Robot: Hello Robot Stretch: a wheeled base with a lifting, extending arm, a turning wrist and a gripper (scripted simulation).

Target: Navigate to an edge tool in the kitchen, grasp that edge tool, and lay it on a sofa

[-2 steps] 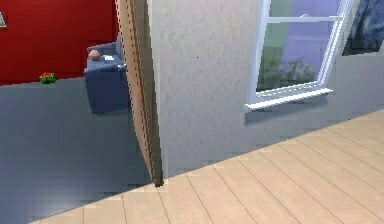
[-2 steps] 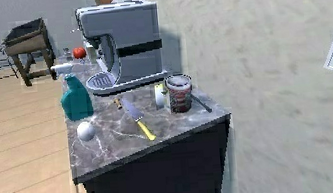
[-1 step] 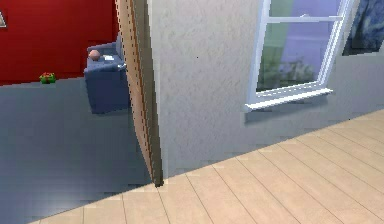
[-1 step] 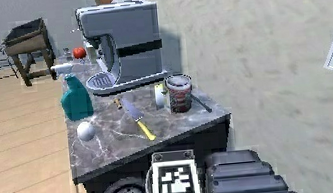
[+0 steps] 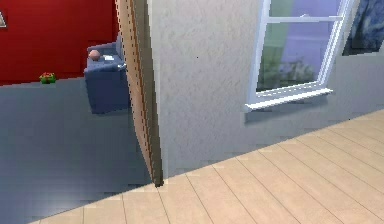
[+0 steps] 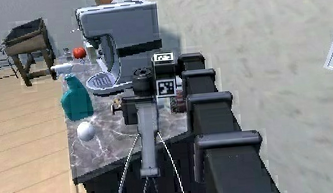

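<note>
Edge tool: can't pick it out for sure. In the arm side view a slim grey shape [image 6: 151, 154] sits at the gripper [image 6: 145, 126], but the dark-topped counter [image 6: 100, 163] lies right behind it. So I can't tell whether that's the tool, or whether the gripper grips anything at all.

Arm [image 6: 217, 120] reaches out over the counter's near corner, prob. because the robot is parked side-on to the kitchen worktop, which puts things there within its reach.

Other stuff on the counter:
- coffee machine [image 6: 119, 33] at the back
- teal spray bottle [image 6: 74, 97] in front of it
- small red round thing [image 6: 79, 53] beside the machine
- white blob [image 6: 85, 132] near the front edge, near the gripper

None of these looks like a blade.

Forward view: wall end [image 5: 140, 90] w/ an opening on its left. Thru it, a blue upholstered seat [image 5: 108, 80] stands near a red wall [image 5: 50, 35]; likely the sofa, or at least its room. Judging by this, the grasp step is in hand and the drop-off is not yet done.
</note>
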